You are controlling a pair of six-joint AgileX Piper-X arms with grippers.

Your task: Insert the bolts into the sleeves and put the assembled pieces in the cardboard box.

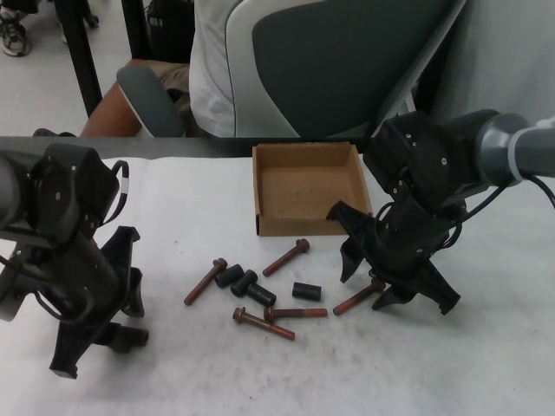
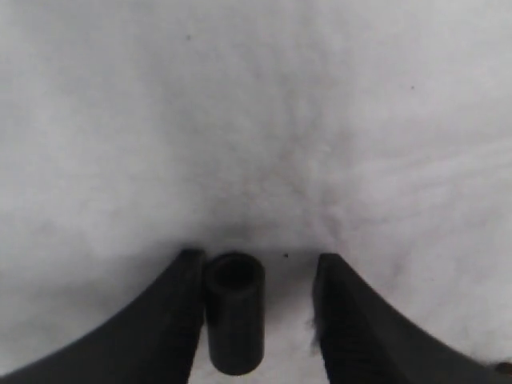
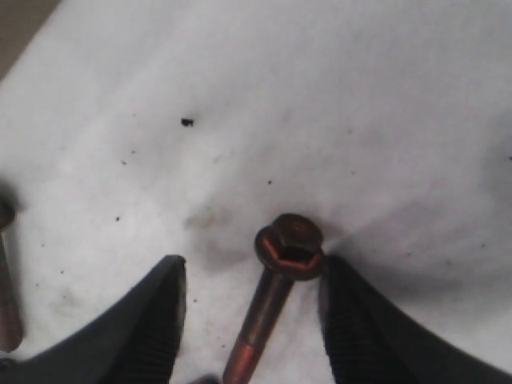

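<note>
The right pincer (image 3: 252, 266), right of centre in the high view, gapes open astride a bolt (image 3: 290, 244) lying lengthwise in its gap, while the left pincer (image 2: 258, 258), also open, flanks a sleeve (image 2: 234, 320).

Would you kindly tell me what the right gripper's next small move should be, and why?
Probably shut the right gripper on the bolt: its fingers stand open, and the bolt lies between them on the bench, not yet gripped.
</note>
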